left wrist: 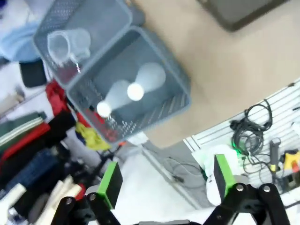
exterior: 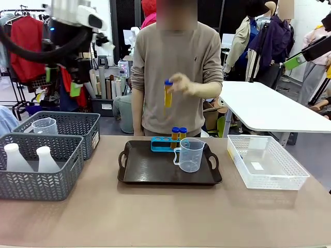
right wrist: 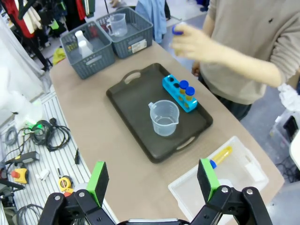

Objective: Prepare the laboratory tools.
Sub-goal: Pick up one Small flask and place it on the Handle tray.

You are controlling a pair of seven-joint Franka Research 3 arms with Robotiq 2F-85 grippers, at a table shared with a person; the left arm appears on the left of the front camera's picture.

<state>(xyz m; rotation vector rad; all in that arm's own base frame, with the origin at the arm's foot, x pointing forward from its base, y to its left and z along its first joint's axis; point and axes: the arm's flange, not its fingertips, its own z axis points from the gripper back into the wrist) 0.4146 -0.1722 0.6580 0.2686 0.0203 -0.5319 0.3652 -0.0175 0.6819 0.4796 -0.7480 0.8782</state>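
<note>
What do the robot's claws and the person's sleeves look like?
The left claw and right claw are black, with two fingers carrying bright green pads. The left arm has a white shell and a thick black cable. The person wears a beige long-sleeved sweater.

On the tan table (exterior: 155, 217), from left: near basket (exterior: 36, 178) and far basket (exterior: 77, 124) (both grey, side by side), black tray (exterior: 150, 168), clear bin (exterior: 279, 161).
</note>
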